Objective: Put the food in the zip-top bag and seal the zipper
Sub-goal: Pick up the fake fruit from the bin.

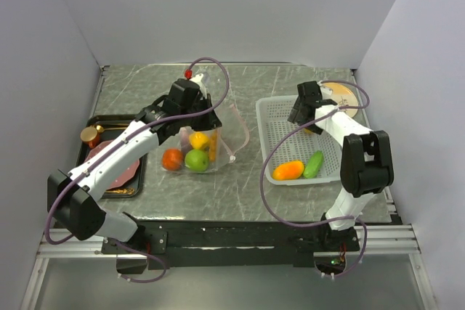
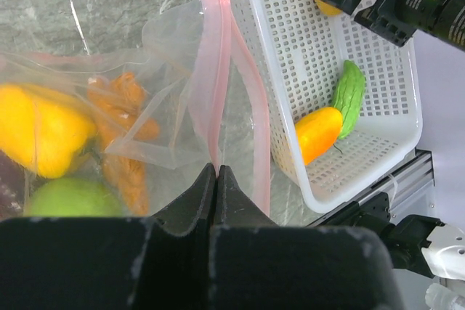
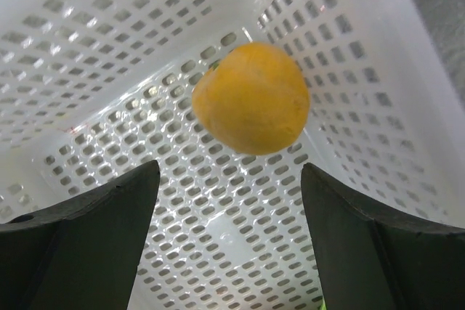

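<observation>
Round glossy yellow-orange toy fruit (image 3: pixel 251 97) sits near a corner of the white slotted plastic basket (image 3: pixel 87 41). Looks light and slippery, so grab across its middle. Right gripper (image 3: pixel 229 179) gapes at it, left gripper (image 2: pixel 218 173) is clamped on the clear floppy zip-top bag (image 2: pixel 174 34).

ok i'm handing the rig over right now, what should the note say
left end effector: shut on the zip-top bag at its mouth edge, by the zipper.
right end effector: open, over the round yellow fruit in the basket.
done: pepper and lime bagged, tomato seemingly too.
left: yellow fruit, mango, cucumber to bag; zipper not sealed.
</observation>
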`<action>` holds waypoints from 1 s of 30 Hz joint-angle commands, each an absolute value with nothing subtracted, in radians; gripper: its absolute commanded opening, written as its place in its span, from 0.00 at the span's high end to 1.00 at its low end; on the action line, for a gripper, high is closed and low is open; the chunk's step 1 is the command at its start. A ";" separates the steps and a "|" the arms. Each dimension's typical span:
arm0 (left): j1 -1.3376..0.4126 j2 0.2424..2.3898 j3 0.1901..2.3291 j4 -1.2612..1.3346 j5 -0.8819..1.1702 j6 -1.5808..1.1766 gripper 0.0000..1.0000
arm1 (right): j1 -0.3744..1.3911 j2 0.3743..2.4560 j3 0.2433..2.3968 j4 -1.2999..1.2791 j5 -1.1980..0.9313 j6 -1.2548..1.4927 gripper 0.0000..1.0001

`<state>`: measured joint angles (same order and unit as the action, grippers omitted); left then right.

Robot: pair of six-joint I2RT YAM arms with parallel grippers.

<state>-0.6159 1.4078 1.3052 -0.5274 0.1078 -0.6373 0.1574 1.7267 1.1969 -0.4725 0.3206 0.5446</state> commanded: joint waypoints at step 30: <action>-0.614 1.393 1.336 -0.532 0.071 -0.617 0.99 | 0.115 1.881 1.313 -0.426 0.338 0.523 0.22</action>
